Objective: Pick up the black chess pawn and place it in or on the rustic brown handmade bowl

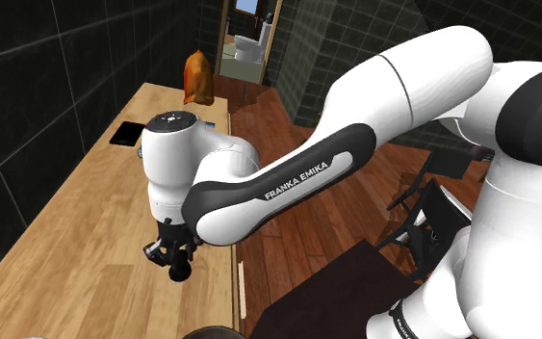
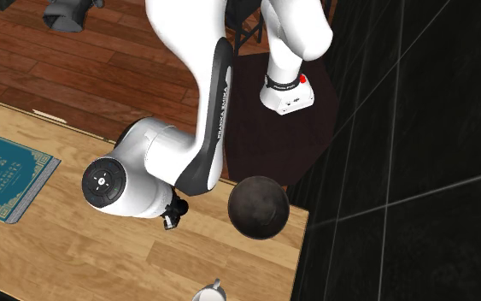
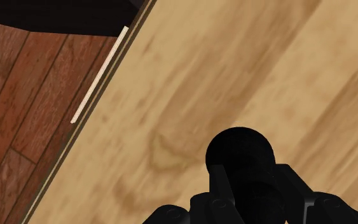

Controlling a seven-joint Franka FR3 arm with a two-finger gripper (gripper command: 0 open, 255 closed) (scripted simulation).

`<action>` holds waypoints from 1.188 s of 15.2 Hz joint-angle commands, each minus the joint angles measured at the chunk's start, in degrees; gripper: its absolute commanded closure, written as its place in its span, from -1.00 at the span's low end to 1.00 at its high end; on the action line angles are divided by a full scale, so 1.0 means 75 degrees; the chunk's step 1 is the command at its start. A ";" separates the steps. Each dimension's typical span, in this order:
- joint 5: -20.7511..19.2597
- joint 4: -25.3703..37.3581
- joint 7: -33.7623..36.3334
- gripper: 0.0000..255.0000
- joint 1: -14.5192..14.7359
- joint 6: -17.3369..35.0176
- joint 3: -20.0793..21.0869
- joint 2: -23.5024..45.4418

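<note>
The pale wooden desk runs along a dark tiled wall, and the white arm reaches over its near end. Seen from above in the second exterior view, the round bowl, very dark brown and mottled, sits on the desk close to its edge and corner, near the tool and on that view's right of it. A teal book lies well apart on that view's left.

The tool points down at the desk, close to the desk's edge, beyond which the reddish plank floor shows. Its black fingers are closed on the pawn, which stands between them with its head past the fingertips. The pawn is plain black all over, with a smooth ball-shaped head; its lower part merges with the black fingers. Whether its base touches the desk I cannot tell. The pawn and bowl are apart.
</note>
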 commanded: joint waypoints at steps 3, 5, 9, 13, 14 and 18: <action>0.0178 0.0081 -0.0103 1.00 -0.0054 -0.0327 0.0092 -0.0275; 0.0261 0.0133 -0.0159 1.00 -0.0083 -0.0492 0.0129 -0.0404; 0.0419 0.0256 -0.0266 1.00 -0.0132 -0.0827 0.0194 -0.0647; 0.0563 0.0408 -0.0365 1.00 -0.0173 -0.1171 0.0246 -0.0871; 0.0596 0.0450 -0.0388 1.00 -0.0182 -0.1259 0.0257 -0.0924; 0.0722 0.0636 -0.0476 1.00 -0.0213 -0.1613 0.0295 -0.1120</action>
